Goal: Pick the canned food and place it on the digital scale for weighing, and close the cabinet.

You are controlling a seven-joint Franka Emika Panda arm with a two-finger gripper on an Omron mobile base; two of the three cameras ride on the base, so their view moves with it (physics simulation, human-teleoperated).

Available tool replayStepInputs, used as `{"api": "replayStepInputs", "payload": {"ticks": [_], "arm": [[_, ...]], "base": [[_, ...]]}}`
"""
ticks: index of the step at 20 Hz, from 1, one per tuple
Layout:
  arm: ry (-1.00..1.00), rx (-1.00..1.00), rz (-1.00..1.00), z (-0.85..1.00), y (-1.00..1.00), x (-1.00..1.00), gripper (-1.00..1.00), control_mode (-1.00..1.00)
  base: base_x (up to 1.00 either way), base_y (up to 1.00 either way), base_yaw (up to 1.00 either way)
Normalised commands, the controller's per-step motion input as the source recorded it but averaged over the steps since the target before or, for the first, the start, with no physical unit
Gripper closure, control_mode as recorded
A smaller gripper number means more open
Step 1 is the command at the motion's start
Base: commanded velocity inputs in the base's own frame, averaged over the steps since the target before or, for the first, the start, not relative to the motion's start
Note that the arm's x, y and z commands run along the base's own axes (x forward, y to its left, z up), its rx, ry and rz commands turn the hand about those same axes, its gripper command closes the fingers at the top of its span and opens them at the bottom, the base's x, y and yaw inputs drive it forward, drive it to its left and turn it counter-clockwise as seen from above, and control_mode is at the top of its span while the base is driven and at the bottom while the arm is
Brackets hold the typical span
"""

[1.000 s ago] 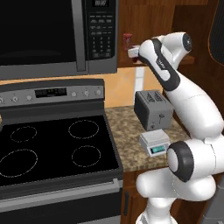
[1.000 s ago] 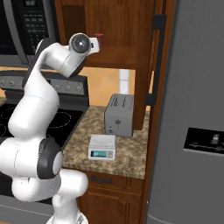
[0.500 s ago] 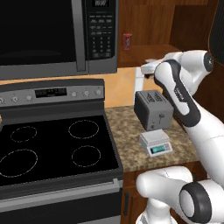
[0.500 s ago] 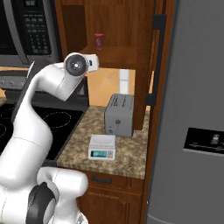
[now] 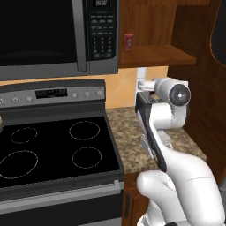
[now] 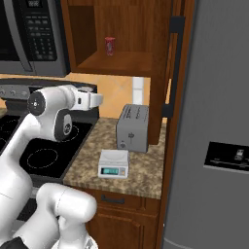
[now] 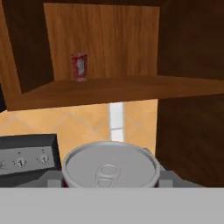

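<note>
The arm [image 6: 53,109] rises from the base, bends at its elbow and reaches level, with the hand pointing toward the back wall below the cabinet [image 6: 121,34] shelf. The gripper [image 7: 111,179] is closed on the can [image 7: 110,165]; in the hand view its pale lid with a pull tab sits right between the fingertips, held in the air above the counter [image 6: 146,165]. The scale [image 6: 113,163] stands near the front edge of the counter, just in front of the toaster [image 6: 133,128], with nothing on its plate. A slim red can [image 6: 110,45] stands at the back of the cabinet shelf. The cabinet door [image 6: 172,68] stands open, its black bar handle facing sideways toward the fridge [image 6: 214,121].
</note>
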Motion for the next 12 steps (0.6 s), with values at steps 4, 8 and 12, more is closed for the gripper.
{"api": "replayStepInputs", "payload": {"ticks": [4, 8, 12], "arm": [[0.01, 0.02, -0.21, -0.1, -0.01, 0.0, 1.0, -1.0], [0.02, 0.0, -0.04, -0.2, -0.06, 0.02, 1.0, -1.0], [0.09, 0.0, 0.01, -0.53, -0.25, 0.04, 1.0, -1.0]], "base": [[0.0, 0.0, 0.0], [0.0, 0.0, 0.0], [0.0, 0.0, 0.0]]}}
